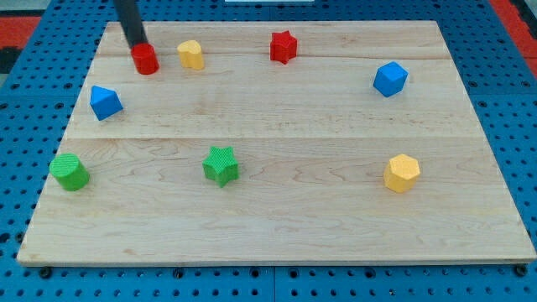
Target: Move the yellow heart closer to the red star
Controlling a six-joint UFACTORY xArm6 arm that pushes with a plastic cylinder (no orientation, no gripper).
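Note:
The yellow heart (191, 54) lies near the view's top left of the wooden board (277, 210). The red star (284, 47) lies to its right, about a hundred pixels away, near the top edge. My tip (137, 44) is at the top left, touching the top-left side of a red cylinder (145, 59). The red cylinder sits between my tip and the yellow heart, a small gap left of the heart.
A blue block (105, 102) lies at the left. A green cylinder (69, 172) is at the lower left, a green star (221, 164) at the lower middle, a yellow hexagon (402, 173) at the lower right, a blue block (390, 79) at the upper right.

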